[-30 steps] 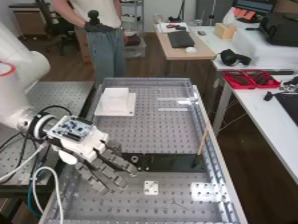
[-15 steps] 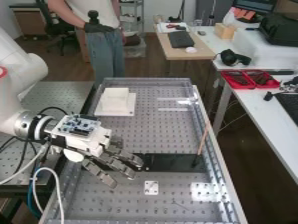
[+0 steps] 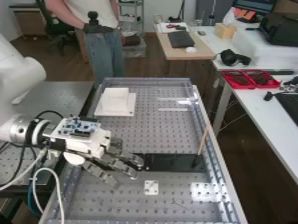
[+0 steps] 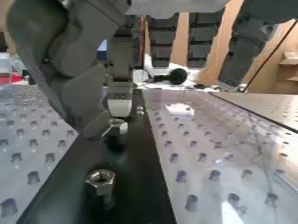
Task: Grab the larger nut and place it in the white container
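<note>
High view: shows the hand (image 3: 83, 145) low over the near part of the perforated table (image 3: 140, 130), on the white arm (image 3: 16, 75). With the clock centred on the hand, puts the arm between nine and eleven o'clock. Points the fingers (image 3: 112, 176) towards four to five o'clock, spread apart and nearly straight, by the end of a flat black strip (image 3: 174, 163). Runs that strip away towards three o'clock, as far as the foot of a slanted brown stick (image 3: 202, 142). Sets the white container (image 3: 116, 97) upright on a square white base (image 3: 105, 111) between twelve and one o'clock, well apart from the hand. Leaves a small white plate with holes (image 3: 151, 188) between four and five o'clock, flat on the table. Has red trays (image 3: 249, 79) farther off at two o'clock, on a side table (image 3: 266, 112).

Wrist view: shows the hand (image 4: 83, 75) with fingers hanging apart, and the thumb (image 4: 93, 97) lowered beside the likely larger nut (image 4: 120, 123). Keeps that nut on the black strip, with one pale fingertip (image 4: 120, 107) very near. Cannot tell from here whether thumb or fingertip touches it. Rests a nearer nut (image 4: 100, 178), apparently the smaller one, on the same strip, clear of the hand.
</note>
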Action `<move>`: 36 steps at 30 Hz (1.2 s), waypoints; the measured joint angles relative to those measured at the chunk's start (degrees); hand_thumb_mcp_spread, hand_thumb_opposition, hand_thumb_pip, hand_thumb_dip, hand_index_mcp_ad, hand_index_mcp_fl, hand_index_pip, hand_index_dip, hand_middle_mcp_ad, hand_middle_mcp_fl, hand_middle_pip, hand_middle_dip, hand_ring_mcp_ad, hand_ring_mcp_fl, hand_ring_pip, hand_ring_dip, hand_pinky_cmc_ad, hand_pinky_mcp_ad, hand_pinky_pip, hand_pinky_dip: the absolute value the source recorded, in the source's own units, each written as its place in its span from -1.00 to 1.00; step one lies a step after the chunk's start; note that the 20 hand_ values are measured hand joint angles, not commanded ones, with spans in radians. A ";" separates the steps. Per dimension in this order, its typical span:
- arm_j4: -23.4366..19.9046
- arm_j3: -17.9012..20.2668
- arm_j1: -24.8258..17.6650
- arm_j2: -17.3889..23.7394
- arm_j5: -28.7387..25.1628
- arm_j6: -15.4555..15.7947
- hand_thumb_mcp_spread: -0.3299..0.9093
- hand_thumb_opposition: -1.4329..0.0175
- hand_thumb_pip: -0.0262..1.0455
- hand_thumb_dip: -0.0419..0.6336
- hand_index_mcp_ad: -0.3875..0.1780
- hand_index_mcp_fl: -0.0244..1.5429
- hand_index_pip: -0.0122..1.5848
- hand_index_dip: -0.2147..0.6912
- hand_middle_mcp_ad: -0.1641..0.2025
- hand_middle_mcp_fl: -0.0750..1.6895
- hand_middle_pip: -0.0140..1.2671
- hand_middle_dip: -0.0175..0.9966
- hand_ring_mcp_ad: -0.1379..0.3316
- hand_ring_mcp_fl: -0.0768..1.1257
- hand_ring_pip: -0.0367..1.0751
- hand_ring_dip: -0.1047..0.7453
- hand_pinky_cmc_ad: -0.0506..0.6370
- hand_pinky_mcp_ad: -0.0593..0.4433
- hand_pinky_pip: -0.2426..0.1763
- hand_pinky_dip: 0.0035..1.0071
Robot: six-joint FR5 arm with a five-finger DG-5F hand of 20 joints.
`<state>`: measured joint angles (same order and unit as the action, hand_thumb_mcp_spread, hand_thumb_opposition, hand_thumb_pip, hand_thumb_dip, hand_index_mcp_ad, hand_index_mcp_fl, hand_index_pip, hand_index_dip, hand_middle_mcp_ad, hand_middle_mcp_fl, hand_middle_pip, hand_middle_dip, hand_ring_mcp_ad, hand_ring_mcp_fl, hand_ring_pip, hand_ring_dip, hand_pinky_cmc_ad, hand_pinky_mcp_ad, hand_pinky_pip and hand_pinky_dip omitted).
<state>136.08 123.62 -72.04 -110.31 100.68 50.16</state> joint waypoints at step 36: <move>2.48 -4.29 4.37 -3.50 9.94 2.63 0.03 -0.24 0.64 -0.27 -0.22 -0.97 0.97 -0.46 0.23 -0.90 -0.78 -0.65 0.20 -0.87 -0.59 -0.44 0.21 0.47 -0.34 0.35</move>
<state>138.56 119.34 -67.67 -113.81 110.62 52.79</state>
